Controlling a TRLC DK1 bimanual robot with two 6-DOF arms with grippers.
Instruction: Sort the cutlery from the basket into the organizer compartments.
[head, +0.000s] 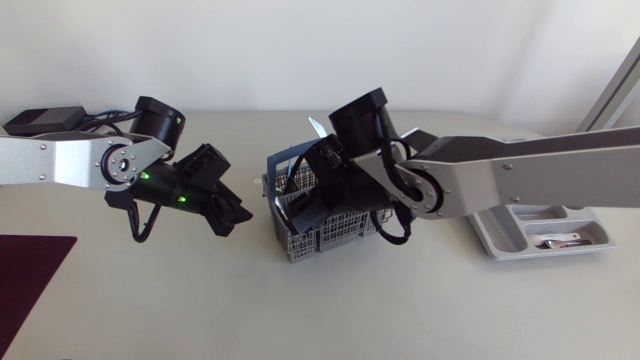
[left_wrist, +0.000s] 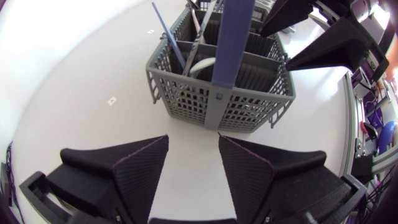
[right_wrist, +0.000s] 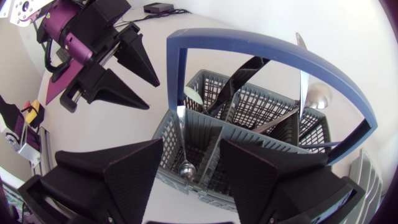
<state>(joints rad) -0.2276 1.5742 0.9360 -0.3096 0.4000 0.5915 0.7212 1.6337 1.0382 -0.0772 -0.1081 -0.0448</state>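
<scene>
Pale table (head: 200, 310), dark red mat (head: 30, 270) near left edge, grey basket (head: 320, 238) mid-table with upright cutlery (right_wrist: 301, 74), left gripper (left_wrist: 193, 138) beside it, fingers apart, empty, right gripper (right_wrist: 191, 143) over basket, fingers spread, organizer (head: 490, 238) right, black box (head: 45, 118) far left.

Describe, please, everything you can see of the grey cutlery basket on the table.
The basket is a grey, plastic-looking lattice box, split into compartments, with a blue arched handle upright over it. It stands on the white table, apart from the organizer. Cutlery sticks up from it: a knife, spoons and a black-handled piece. The right gripper hangs over one compartment, jaws open; nothing grips the basket.
</scene>
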